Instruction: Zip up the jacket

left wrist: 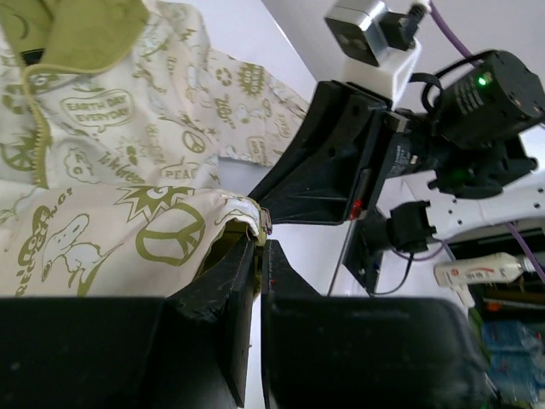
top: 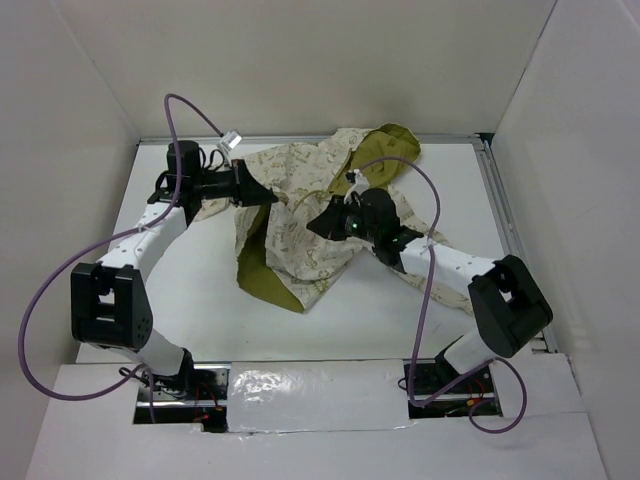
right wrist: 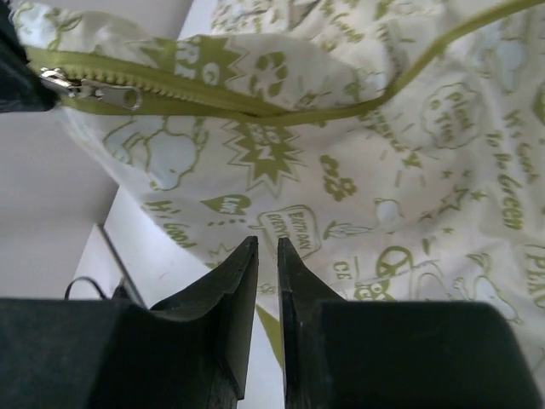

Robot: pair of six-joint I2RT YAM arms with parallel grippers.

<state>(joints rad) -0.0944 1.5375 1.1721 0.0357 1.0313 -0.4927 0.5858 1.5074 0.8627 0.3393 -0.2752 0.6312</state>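
The cream jacket (top: 300,235) with olive-green prints lies crumpled mid-table, olive lining showing at its hood and lower edge. My left gripper (top: 272,197) is shut on the jacket's hem corner at the zipper's lower end (left wrist: 266,223); its fingertips (left wrist: 247,256) pinch the fabric (left wrist: 128,170). My right gripper (top: 312,226) hovers close by on the right, also seen in the left wrist view (left wrist: 324,162). In the right wrist view its jaws (right wrist: 267,241) are almost together with nothing between them, just in front of the fabric (right wrist: 383,170). The silver zipper slider (right wrist: 53,81) with its pull tab sits at the upper left.
White walls close in the table (top: 190,270) at the back and on both sides. Purple cables (top: 40,300) loop off both arms. A metal rail (top: 505,230) runs along the table's right edge.
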